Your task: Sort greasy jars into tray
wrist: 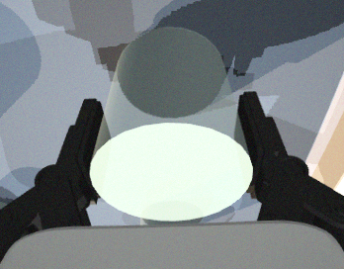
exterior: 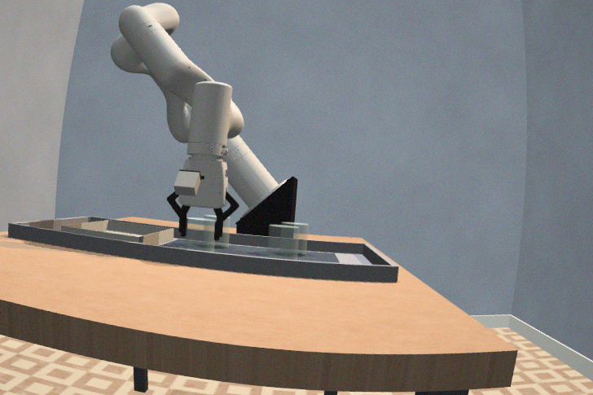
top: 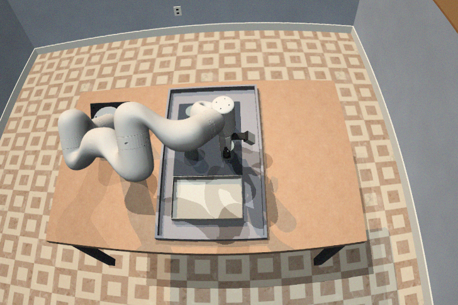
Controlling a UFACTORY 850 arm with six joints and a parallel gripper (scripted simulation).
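Observation:
My gripper (top: pixel 226 152) (exterior: pixel 200 234) (wrist: pixel 171 117) is down on the dark drying mat (top: pixel 212 165) (exterior: pixel 248 252) with one finger on each side of a clear glass jar (exterior: pixel 199 226) (wrist: pixel 171 166). The fingers are closed on the jar's walls, and the jar stands mouth down on the mat. A second jar (exterior: pixel 211 219) stands just behind it. Two more jars (exterior: pixel 280 239) (exterior: pixel 297 233) stand together farther along the mat. The pale tray (top: pixel 172 198) (exterior: pixel 158 235) beside the mat holds nothing.
Mat and tray lie on a grey steel top with a raised rim (top: pixel 263 183) (exterior: pixel 287 273), on a wooden table (top: pixel 307 168). The arm's black base (top: pixel 97 107) (exterior: pixel 273 211) stands at the table's side. The arm hides part of the mat in the overhead view.

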